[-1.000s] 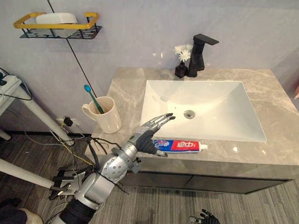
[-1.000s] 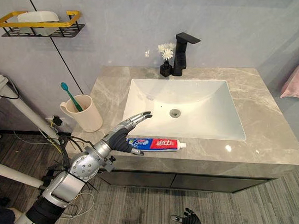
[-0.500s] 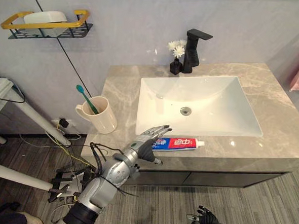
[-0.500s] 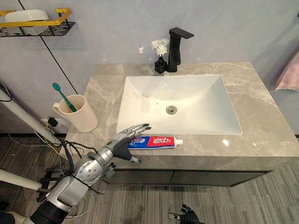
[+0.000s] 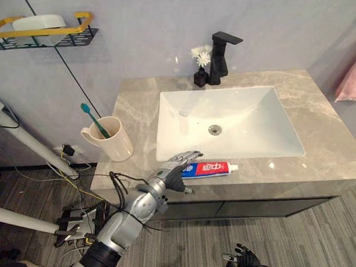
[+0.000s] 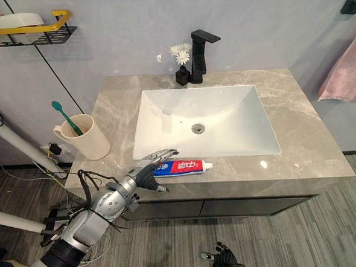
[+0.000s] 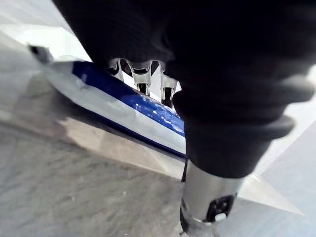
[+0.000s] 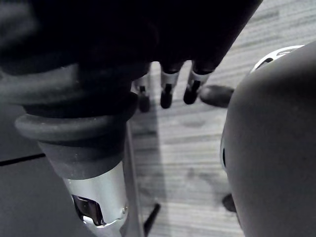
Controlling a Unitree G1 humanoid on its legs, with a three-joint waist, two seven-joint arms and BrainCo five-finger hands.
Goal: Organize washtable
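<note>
Left hand (image 5: 177, 168) sits over the toothpaste's (image 5: 213, 168) blunt end at lower centre, fingers straight and holding nothing, probably to move it to the cup (image 5: 113, 145).

Marble countertop (image 5: 322, 142), toothpaste tube (image 5: 212, 167) (front edge), cup (image 5: 112, 143), flower vase (image 5: 199, 78)

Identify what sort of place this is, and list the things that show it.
Probably a bathroom: a white sink set in a grey washtable, a black faucet, and a toothbrush in a cup, plus a toothpaste tube.
</note>
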